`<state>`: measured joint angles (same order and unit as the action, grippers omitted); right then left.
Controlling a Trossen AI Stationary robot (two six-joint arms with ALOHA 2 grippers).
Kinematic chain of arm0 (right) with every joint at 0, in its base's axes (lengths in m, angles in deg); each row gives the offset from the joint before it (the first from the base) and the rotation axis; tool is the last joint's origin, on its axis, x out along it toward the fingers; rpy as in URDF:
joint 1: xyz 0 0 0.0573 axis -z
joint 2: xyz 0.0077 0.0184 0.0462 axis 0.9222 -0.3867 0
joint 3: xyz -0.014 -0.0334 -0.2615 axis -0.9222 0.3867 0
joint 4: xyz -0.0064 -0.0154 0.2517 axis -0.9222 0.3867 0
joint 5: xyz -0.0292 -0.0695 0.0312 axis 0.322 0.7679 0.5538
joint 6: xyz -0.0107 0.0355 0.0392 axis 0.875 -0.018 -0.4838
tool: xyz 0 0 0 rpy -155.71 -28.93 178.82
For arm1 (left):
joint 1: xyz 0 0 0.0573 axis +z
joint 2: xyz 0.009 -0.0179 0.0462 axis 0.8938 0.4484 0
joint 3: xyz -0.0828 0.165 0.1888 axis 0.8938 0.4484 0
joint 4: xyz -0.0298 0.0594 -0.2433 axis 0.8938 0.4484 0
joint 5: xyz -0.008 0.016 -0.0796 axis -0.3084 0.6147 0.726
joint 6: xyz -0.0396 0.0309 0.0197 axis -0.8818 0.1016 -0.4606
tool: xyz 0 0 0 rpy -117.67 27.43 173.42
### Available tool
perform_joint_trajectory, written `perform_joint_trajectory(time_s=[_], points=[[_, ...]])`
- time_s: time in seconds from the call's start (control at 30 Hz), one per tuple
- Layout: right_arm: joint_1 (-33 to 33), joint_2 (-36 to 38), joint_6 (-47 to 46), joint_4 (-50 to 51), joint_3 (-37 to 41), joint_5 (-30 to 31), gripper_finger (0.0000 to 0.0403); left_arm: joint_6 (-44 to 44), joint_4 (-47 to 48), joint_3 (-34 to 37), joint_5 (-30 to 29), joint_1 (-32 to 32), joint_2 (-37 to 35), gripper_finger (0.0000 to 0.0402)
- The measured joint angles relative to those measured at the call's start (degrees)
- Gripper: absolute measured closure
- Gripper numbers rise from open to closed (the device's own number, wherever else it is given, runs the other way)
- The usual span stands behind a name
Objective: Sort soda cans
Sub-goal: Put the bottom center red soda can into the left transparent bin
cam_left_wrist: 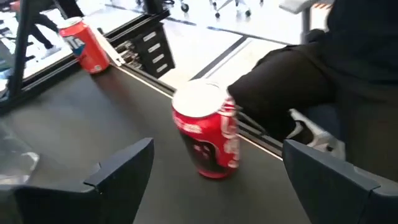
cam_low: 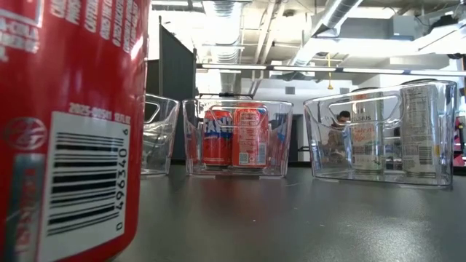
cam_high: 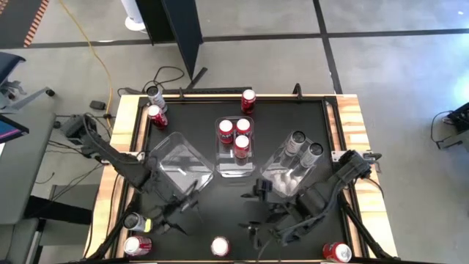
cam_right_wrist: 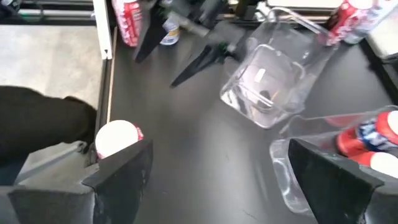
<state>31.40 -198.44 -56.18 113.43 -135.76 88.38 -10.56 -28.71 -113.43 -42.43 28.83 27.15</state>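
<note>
- The table (cam_high: 242,213) – a black top in a wooden frame – carries three clear bins in a row across its middle, with both arms reaching in from the left and right sides.
- The left bin (cam_high: 179,163) sits tilted, with no can in it; the middle bin (cam_high: 236,167) holds three red soda cans (cam_high: 236,136), upright; the right bin (cam_high: 287,170) holds two silver-grey cans (cam_high: 304,144).
- The left gripper (cam_high: 174,214) hangs low near the table's near-left corner, its fingers (cam_left_wrist: 118,177) spread wide and holding nothing. In the left wrist view a red can (cam_left_wrist: 208,134) stands upright just ahead of them, apart from both.
- The right gripper (cam_high: 258,231) is by the near edge right of centre – also spread open and empty.
- Loose cans: one red and one silver at the far-left corner (cam_high: 155,108), one red at the far edge (cam_high: 248,100), a silver (cam_high: 135,221) and a red one (cam_high: 137,246) at the near-left corner, one at the near edge's middle (cam_high: 220,247), and one red at the near-right corner (cam_high: 336,253).
</note>
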Motion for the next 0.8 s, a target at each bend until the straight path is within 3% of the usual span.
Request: perform_joint_trajectory(time_s=[0.2, 0.5, 0.8], points=[[-0.22, -0.18, -0.51, 1.59, 0.02, 0.82, 0.0014, 1.16, 0.53, -7.44, -1.04, 0.03, 10.34, 0.0021], [-0.90, -0.16, -0.45, 2.54, 0.02, 0.84, 0.0014, 0.94, 10.33, -20.15, 0.56, 0.16, 22.15, 0.0007], [-2.16, -0.16, -0.41, 2.72, 0.02, 0.84, 0.0014, 0.42, 11.13, -24.89, 3.34, 0.27, 30.36, 0.0007]])
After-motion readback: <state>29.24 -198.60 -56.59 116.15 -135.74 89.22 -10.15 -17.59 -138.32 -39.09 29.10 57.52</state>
